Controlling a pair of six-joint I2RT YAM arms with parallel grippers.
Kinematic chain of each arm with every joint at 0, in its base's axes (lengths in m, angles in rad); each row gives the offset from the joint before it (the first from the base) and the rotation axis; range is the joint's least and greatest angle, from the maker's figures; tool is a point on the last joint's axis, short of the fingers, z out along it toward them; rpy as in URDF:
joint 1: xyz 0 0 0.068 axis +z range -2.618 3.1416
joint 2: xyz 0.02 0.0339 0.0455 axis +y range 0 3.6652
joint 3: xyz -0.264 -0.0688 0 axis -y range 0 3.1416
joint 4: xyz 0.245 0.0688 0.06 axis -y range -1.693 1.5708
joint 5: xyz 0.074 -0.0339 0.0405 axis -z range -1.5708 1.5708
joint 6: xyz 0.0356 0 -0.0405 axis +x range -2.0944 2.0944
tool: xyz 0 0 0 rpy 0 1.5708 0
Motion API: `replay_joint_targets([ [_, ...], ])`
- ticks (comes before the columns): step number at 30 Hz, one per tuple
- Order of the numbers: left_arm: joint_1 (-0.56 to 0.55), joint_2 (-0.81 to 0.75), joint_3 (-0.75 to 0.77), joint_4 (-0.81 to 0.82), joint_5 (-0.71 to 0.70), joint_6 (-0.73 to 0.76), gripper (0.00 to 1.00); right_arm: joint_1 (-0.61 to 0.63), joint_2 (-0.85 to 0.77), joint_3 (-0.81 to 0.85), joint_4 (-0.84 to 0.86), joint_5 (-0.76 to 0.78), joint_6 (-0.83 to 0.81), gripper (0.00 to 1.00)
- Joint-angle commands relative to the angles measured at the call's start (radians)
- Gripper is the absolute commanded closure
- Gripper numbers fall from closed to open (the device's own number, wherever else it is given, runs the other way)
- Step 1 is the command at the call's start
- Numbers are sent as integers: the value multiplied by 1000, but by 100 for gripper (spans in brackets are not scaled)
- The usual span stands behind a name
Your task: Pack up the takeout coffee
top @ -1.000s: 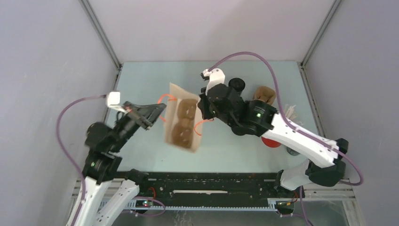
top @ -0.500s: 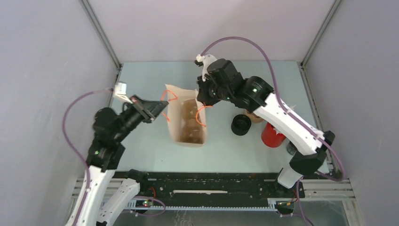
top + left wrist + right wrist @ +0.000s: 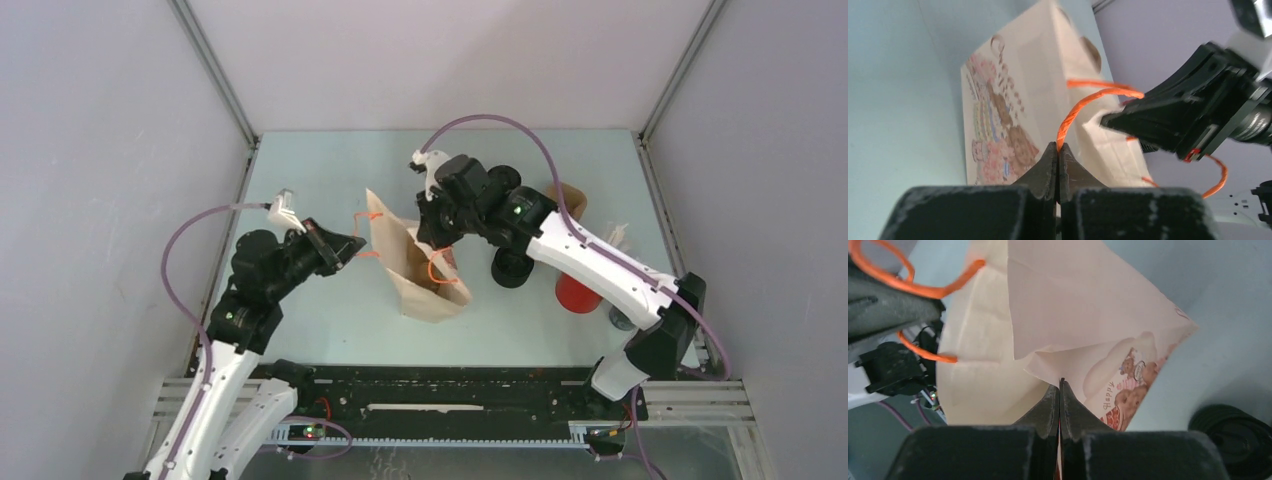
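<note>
Black left fingers (image 3: 1055, 161): pressed together, pinching the orange twisted-cord handle (image 3: 1083, 102) at the low end of its loop.
Right fingers (image 3: 1056, 401): closed flat on a fold of paper at the top edge of the tan paper carrier bag (image 3: 425, 278). Nothing else is between them.
Second orange handle loop (image 3: 437, 268): hangs loose against the bag, just beside the right fingers and not gripped by them.
Bag: held by its top between the two grips, one arm on each side, and leaning rather than square. One outer panel carries a printed cartoon picture. Whether its base touches the tabletop (image 3: 320, 170) cannot be told.
Tabletop: pale blue-green, enclosed by grey walls.
Small round all-black disposable cup (image 3: 512, 267): stands on the tabletop outside the bag, just beside the bag's right side and partly under the right forearm. The right wrist view shows it low in the corner, apart from the paper.
Red cup (image 3: 577, 292): on the tabletop near the black cup, on its right, partly covered by the right arm.
Brown moulded-pulp carrier (image 3: 572, 200): further back on the tabletop, behind the black cup, largely hidden by the right arm.
</note>
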Motion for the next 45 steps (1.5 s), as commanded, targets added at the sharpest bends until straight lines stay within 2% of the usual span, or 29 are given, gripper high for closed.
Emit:
replay_joint_targets([
  [1,6,-44,167,16,-34,147,100,65,-158,-89,251,19,-15,99],
  [6,6,-50,207,83,29,190,100,86,-282,-253,471,82,-48,99],
  [13,6,-138,160,194,70,250,100,134,-393,-375,701,148,-129,100],
  [22,6,-173,26,253,46,268,100,196,-370,-510,930,290,-198,100],
  [32,6,-179,-18,233,9,282,100,196,-319,-511,883,325,-137,100],
  [37,6,-81,122,8,-140,273,100,193,-336,-511,784,342,-29,89],
  [40,11,14,220,-99,-126,293,100,174,-360,-511,667,323,51,88],
  [45,15,69,305,-128,-66,329,100,153,-402,-511,547,291,113,81],
])
